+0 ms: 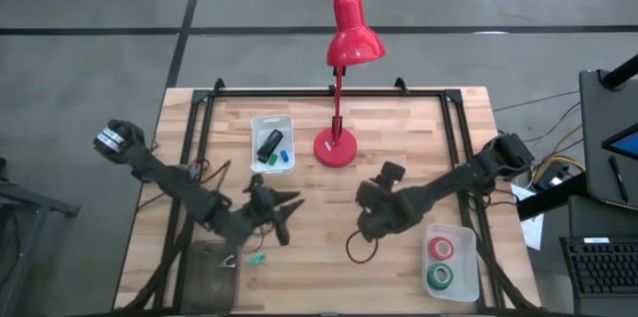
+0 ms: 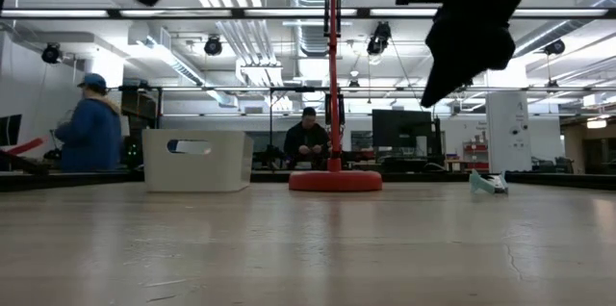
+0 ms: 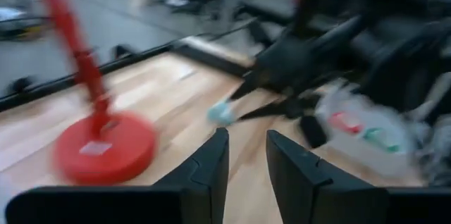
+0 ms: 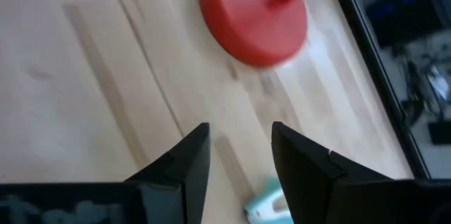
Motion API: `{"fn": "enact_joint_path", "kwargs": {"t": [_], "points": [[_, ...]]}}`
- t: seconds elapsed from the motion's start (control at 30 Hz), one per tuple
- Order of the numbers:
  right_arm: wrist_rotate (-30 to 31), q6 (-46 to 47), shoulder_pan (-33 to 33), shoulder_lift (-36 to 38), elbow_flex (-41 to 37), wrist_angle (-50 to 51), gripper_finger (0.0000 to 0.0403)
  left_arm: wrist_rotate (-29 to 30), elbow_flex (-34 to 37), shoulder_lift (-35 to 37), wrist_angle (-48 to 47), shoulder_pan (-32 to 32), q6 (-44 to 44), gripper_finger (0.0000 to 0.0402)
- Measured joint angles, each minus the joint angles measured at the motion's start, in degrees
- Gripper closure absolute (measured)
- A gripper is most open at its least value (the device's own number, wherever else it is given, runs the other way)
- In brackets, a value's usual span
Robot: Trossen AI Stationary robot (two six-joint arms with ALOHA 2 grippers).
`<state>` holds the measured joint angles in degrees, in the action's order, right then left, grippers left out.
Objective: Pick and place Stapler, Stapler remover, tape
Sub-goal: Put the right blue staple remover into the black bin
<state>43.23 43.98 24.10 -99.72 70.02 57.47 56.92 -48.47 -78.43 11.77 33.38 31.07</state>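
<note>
I am watching the right gripper [image 4: 239, 129], which is hanging well above the bench [image 1: 419, 138] right of centre, its jaws standing partly apart and gripping nothing. A small teal piece [image 4: 271, 206], which I am taking for the staple remover, is lying on the wood just ahead of those fingers, with the red lamp base [image 4: 254, 20] close beyond it. That closeness is worrying me: a reach that overshoots is going to knock the lamp, and jaws this narrow are likely to push so small a piece along the boards instead of straddling it. The left gripper [image 3: 246, 134] is hovering left of centre, jaws narrowly apart and also empty, and it is pointing across at the right arm, so the two arms are risking a collision in the middle. The stapler [image 1: 269, 144] is lying in the white tray [image 1: 261, 123] at the far left; the red tape roll [image 1: 441, 248] and green tape roll [image 1: 440, 277] are sitting in the clear tray [image 1: 473, 262] at the near right.
</note>
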Motion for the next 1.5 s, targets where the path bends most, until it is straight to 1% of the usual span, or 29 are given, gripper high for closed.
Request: {"fn": "enact_joint_path", "kwargs": {"t": [0.1,0.2,0.3,0.37,0.43,0.5,0.63,0.67,0.73,0.83,0.97,1.07,1.3,1.5], "points": [[-1.74,2.66,-0.97,0.10,0.00,3.06,0.0257,-10.18,0.00,0.37,11.07,-4.08,-10.34,0.0307],[-6.11,5.47,-1.84,0.52,0.00,5.30,0.0260,-21.49,0.00,0.48,20.06,-7.69,-17.87,0.0308],[-9.57,7.71,-1.86,1.10,-0.74,6.25,0.0264,-31.29,0.00,0.48,24.09,-10.31,-20.00,0.0307],[-11.63,8.77,-1.81,1.88,-1.87,6.06,0.0266,-34.17,0.00,0.48,24.12,-11.16,-20.11,0.0306],[-14.20,9.56,-1.88,2.72,-3.53,4.45,0.0268,-34.44,0.00,0.35,22.62,-11.23,-20.00,0.0305],[-18.48,9.45,-2.23,3.63,-6.01,-0.30,0.0270,-34.58,0.01,0.22,21.14,-11.25,-19.85,0.0305],[-29.92,4.70,-3.64,5.67,-12.09,-16.80,0.0271,-34.60,0.00,0.36,21.23,-11.29,-20.07,0.0305],[-32.11,3.26,-4.14,5.97,-13.32,-20.67,0.0271,-34.58,-0.11,0.39,21.19,-11.30,-20.59,0.0305],[-34.10,1.92,-5.34,6.37,-15.03,-25.48,0.0271,-34.60,-0.50,0.39,21.19,-11.32,-22.01,0.0305],[-33.76,2.95,-7.34,7.69,-15.68,-23.75,0.0276,-34.60,-0.88,0.44,21.21,-11.34,-23.94,0.0305],[-28.47,7.61,-10.31,10.72,-16.59,-16.16,0.0284,-34.60,-1.01,0.44,21.20,-11.57,-24.95,0.0305],[-27.49,11.97,-13.51,13.35,-18.16,-12.09,0.0289,-34.60,-1.01,0.44,21.19,-11.90,-25.20,0.0305],[-25.28,14.36,-20.47,18.70,-23.56,-13.44,0.0285,-34.60,-1.01,0.44,20.96,-12.30,-25.20,0.0305],[-24.90,13.37,-23.15,18.88,-25.51,-13.86,0.0289,-34.60,-1.01,0.44,20.77,-12.30,-25.20,0.0305]]}}
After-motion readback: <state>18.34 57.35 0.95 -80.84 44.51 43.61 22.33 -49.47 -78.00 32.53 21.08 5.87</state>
